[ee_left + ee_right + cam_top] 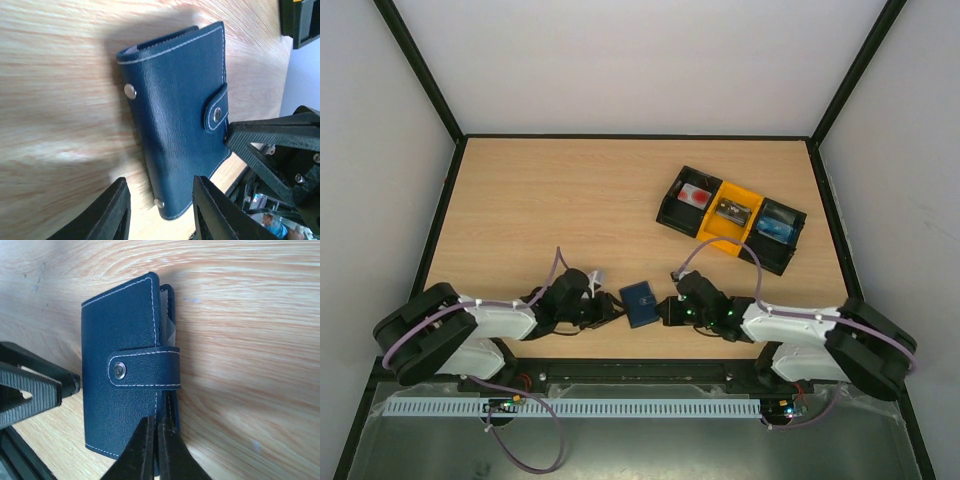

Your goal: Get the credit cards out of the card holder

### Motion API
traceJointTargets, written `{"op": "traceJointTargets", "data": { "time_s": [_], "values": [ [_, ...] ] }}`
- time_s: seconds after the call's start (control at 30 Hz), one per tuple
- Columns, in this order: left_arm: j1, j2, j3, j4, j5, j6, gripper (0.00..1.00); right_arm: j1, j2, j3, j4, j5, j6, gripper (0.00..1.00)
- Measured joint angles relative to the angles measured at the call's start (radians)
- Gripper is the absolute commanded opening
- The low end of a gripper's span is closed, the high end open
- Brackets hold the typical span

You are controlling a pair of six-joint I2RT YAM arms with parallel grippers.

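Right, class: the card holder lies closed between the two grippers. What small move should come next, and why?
Probably close the left gripper on the card holder. Its fingers straddle the near corner with a gap showing, the tab is snapped shut, and the right gripper is shut at the opening edge beside it. Pinning the holder should let the tab be pulled.

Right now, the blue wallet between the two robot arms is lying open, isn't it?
Not quite. The blue wallet does sit between the left arm and the right arm, but it is closed, not open. Its tab is snapped across the front. The right wrist view shows this best.
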Motion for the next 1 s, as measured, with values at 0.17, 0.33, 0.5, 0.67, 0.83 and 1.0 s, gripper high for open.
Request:
{"op": "traceJointTargets", "data": {
  "time_s": [0.17,0.33,0.5,0.67,0.83,1.0],
  "values": [
    [-0.018,0.035,0.0,0.063,0.01,-0.027,0.41,0.0,-0.135,-0.013,-0.117,0.059,0.027,0.2],
    [-0.018,0.066,-0.016,0.185,0.052,-0.047,0.42,0.0,-0.18,0.05,-0.224,0.099,0.038,0.23],
    [-0.017,0.065,-0.03,0.235,0.06,-0.056,0.42,0.001,-0.122,0.148,-0.265,0.138,0.037,0.24],
    [0.022,0.012,-0.038,0.18,0.046,-0.04,0.44,0.035,-0.004,0.255,-0.324,0.199,0.031,0.3],
    [0.082,-0.14,-0.074,0.048,-0.014,-0.013,0.47,0.105,0.114,0.361,-0.375,0.269,0.017,0.31],
    [0.102,-0.32,-0.075,-0.117,-0.104,0.031,0.52,0.142,0.229,0.424,-0.426,0.336,0.008,0.31]
  ]
}}
